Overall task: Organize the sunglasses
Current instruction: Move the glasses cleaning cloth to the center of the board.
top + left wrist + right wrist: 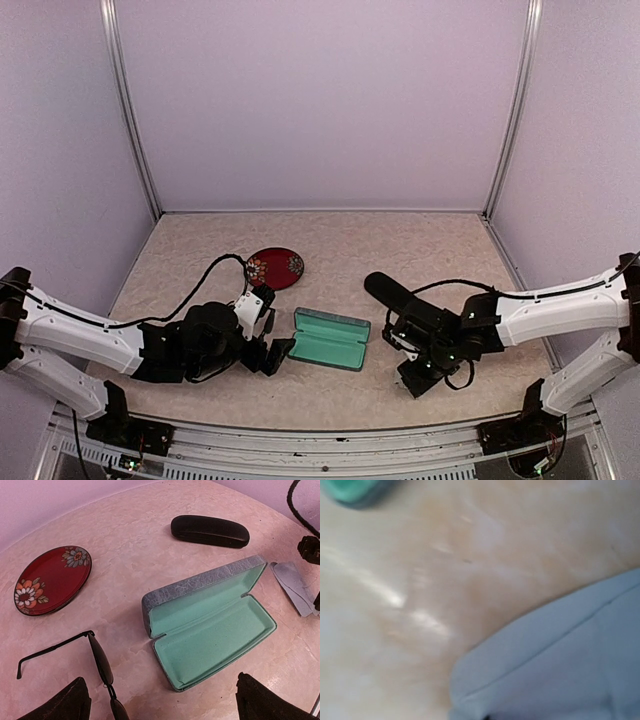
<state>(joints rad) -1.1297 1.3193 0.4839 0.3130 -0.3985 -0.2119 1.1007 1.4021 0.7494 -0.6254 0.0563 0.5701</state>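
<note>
One sunglasses pair [100, 659], one open case [200, 582], one black case [210, 531], one plate [52, 580].

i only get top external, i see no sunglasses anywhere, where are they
Observer: The left wrist view shows thin black-framed sunglasses lying on the table, just left of the open case. The left arm hides them from you.
Operator: gripped yet
Observer: No. The left gripper is open, fingers spread wide, gripping nothing.
Operator: and on the right side
Observer: The right gripper hangs over a pale blue-grey cloth lying right of the case. The right wrist view is blurred and shows no fingers, but that gripper is shut.
</note>
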